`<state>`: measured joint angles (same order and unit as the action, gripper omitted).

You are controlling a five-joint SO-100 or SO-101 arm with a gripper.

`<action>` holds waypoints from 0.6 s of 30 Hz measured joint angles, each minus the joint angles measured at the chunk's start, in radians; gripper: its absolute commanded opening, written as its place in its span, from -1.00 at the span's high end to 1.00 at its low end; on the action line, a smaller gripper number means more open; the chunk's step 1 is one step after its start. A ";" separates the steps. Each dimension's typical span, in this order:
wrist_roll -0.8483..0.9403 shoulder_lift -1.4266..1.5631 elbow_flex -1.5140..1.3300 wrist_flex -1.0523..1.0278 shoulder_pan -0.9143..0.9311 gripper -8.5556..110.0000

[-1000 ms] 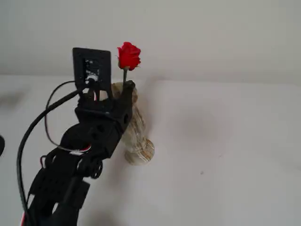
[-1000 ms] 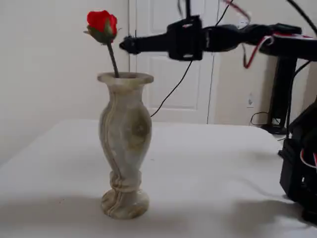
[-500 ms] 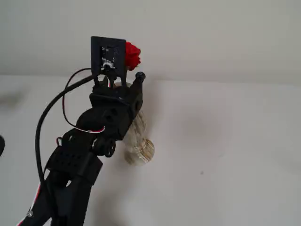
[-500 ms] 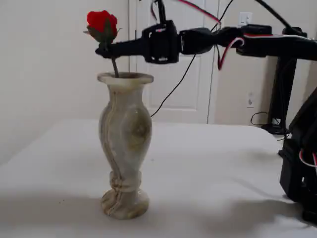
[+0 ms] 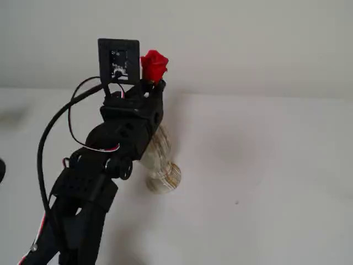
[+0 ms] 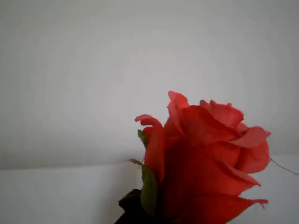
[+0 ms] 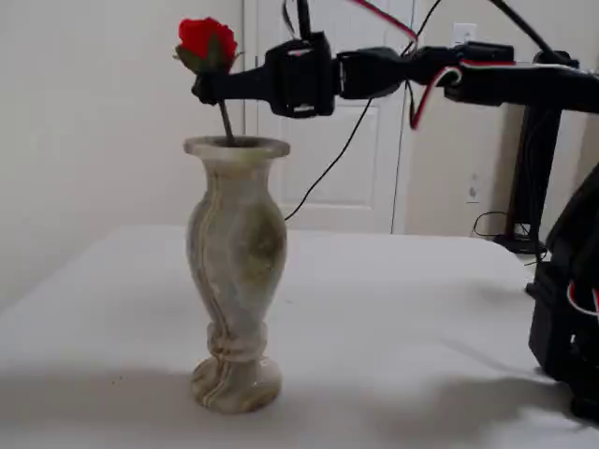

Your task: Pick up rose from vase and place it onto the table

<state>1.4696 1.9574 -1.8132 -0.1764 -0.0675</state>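
Observation:
The red rose (image 7: 206, 39) stands above the marbled cream-and-tan vase (image 7: 236, 253), with its thin stem (image 7: 226, 122) still running down into the vase mouth. My gripper (image 7: 208, 86) reaches in level from the right and is shut on the stem just under the bud. In a fixed view from above, the bud (image 5: 154, 65) shows beside the wrist camera, the gripper (image 5: 154, 88) is under it, and the vase (image 5: 164, 175) is partly hidden by the arm. The wrist view shows the bud (image 6: 205, 158) close up. The vase stands on the white table (image 7: 393, 309).
A black stand with red and white cables (image 7: 562, 309) sits at the table's right edge. A white door (image 7: 365, 150) and a wall are behind. A dark object (image 5: 1, 171) shows at the left edge. A small speck (image 5: 237, 202) lies on the table (image 5: 259, 160).

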 measured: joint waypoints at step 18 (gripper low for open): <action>0.091 -0.037 0.653 -0.353 0.172 0.86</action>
<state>1.5601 1.9205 -1.1597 -0.5292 0.1043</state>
